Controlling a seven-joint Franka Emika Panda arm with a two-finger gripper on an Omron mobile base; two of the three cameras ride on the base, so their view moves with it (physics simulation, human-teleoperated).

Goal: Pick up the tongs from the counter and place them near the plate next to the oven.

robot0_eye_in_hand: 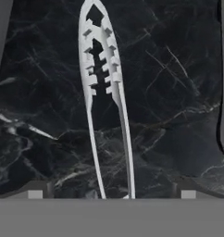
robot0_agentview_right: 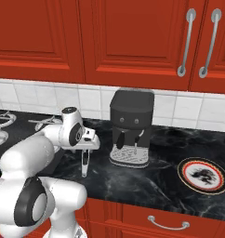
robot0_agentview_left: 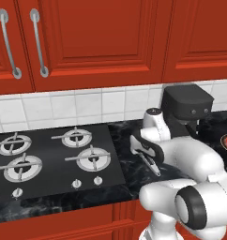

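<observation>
The gripper (robot0_eye_in_hand: 111,194) hovers with fingers spread wide, gripping nothing, above the tongs (robot0_eye_in_hand: 104,97) lying flat on the black marble counter (robot0_eye_in_hand: 178,92), between gas hob (robot0_agentview_left: 49,159) and coffee machine (robot0_agentview_right: 131,132). Descending off-centre, one finger could nudge a slim arm aside and close on nothing.

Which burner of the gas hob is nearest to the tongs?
The front right burner, the one by the hob's right edge. The tongs lie on the counter just right of it; the other three sit farther left or back.
</observation>
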